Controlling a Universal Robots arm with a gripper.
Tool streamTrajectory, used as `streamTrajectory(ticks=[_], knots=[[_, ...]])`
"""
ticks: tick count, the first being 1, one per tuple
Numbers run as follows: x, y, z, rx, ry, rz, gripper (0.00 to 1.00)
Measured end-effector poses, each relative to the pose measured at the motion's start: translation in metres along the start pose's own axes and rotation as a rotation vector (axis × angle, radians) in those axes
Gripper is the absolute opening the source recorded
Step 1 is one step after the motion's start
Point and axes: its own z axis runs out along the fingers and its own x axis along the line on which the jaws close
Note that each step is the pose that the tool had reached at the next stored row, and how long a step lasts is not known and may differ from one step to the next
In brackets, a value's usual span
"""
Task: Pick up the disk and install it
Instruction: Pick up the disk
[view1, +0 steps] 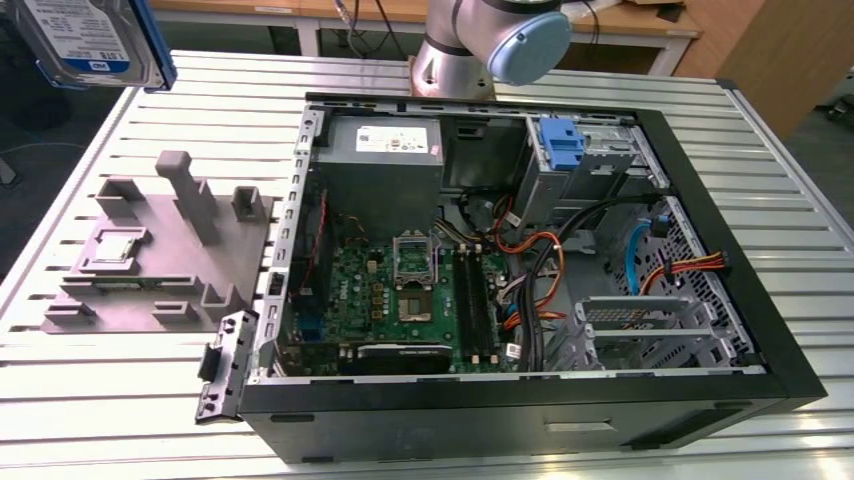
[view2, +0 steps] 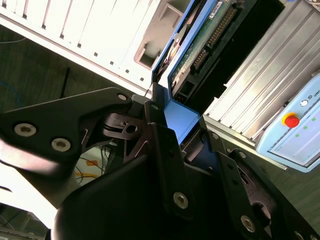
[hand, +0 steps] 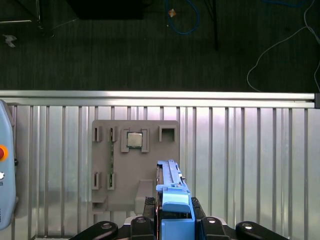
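The disk (view1: 91, 40), a silver-grey drive with a white-and-blue label in a blue carrier frame, hangs high above the table's far corner at the exterior view's left. In the first wrist view the disk (hand: 169, 182) stands on edge above the grey fixture plate (hand: 135, 165). My gripper (hand: 174, 212) is shut on its blue carrier. The second wrist view shows the disk (view2: 207, 37) with its circuit-board side and connector facing the camera, and the gripper (view2: 180, 125) clamped on the blue end tab.
An open black computer case (view1: 747, 330) lies on the slatted metal table, with motherboard, cables, a grey power supply (view1: 384, 140), a lone blue bracket (view1: 563, 145) and a metal drive cage (view1: 641, 320). The fixture plate (view1: 160, 250) sits beside it. A teach pendant (view2: 295, 125) lies nearby.
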Motion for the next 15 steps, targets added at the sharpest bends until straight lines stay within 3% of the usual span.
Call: streamTrajectory(ticks=[15], knots=[[0.0, -0.0049, 0.0, -0.0001, 0.0, 0.0, 0.36]])
